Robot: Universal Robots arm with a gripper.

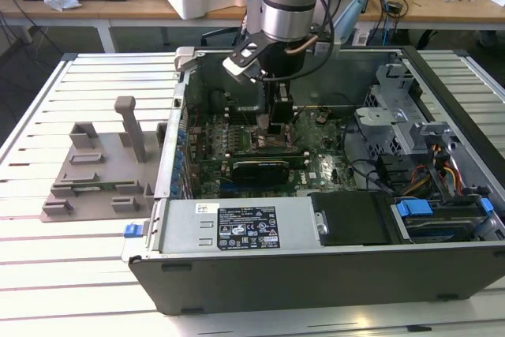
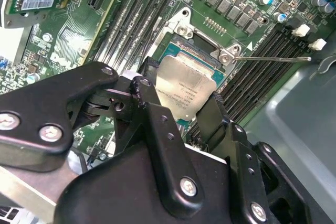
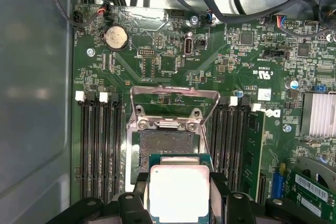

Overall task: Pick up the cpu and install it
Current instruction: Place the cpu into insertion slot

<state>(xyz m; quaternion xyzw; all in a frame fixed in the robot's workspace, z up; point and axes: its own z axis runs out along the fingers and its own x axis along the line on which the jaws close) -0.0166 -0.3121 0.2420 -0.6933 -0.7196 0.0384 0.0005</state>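
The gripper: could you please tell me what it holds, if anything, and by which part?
The gripper holds the cpu by two opposite edges, at the open socket.

bright, even light; glare on the cpu (image 3: 179,192).

Exterior view overlooks the computer case (image 1: 316,274); both wrist views (close, looking down) share the socket (image 3: 164,142).

In the exterior view, a black-and-white sticker (image 1: 247,230) sits on the grey metal power-supply box (image 1: 181,230) at six o'clock of the dark computer case (image 1: 316,282), with a small white label (image 1: 207,208) at the sticker's ten o'clock. In the second wrist view, faint engraved lines cross the shiny silver-grey square cpu (image 2: 186,90), and white barcode stickers (image 2: 38,2) sit on a green circuit card (image 2: 62,1). None can be read.
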